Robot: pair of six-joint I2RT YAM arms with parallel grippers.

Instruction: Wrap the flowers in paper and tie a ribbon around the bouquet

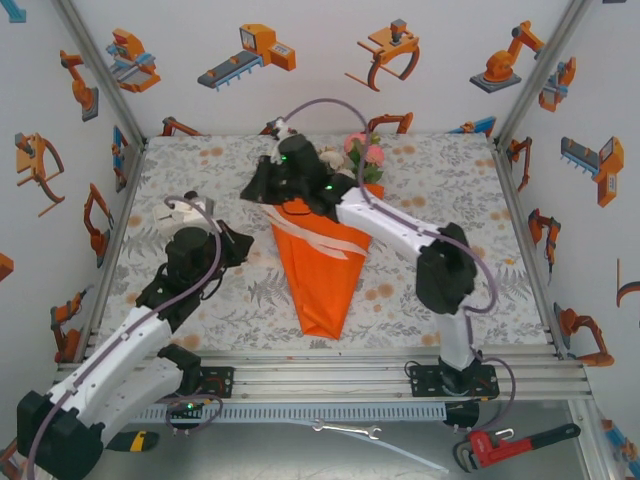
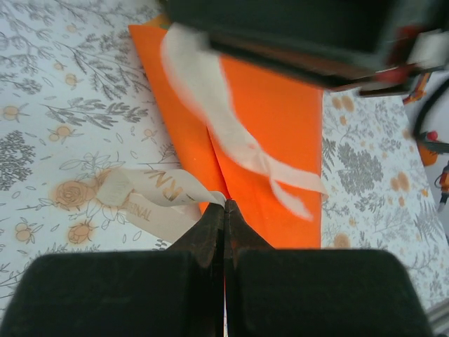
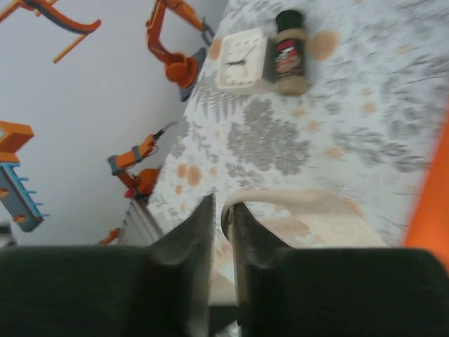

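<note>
One bouquet lies around the middle of the table. Its long axis runs between the far and near edges, and the narrow tip points toward the near edge, leaning a little to the right. The flowers sit at the wide end, facing the far edge. Pink and cream heads show above green leaves, but they are too small to count.

There is one sheet of paper, folded into a cone. The left wrist view shows its two overlapping edges meeting in a seam down the cone.

There is one ribbon, which crosses the cone slantwise in two or three pale strands. One loose tail lies on the orange paper, and a printed length runs off over the cloth on the cone's left side.

The left gripper sits at the cone's left edge. Its jaws are pressed together, and the printed ribbon strip ends right at the tips — it looks pinched there.

The right arm reaches from the near right across to the cone's wide end. On the right gripper the two fingers stand apart with a slim gap. A curl of ribbon rises at the mouth of that gap, not clamped as far as can be seen.

Beyond that gripper, one small white clock and one spice jar stand side by side, touching — both near the table's left edge.
</note>
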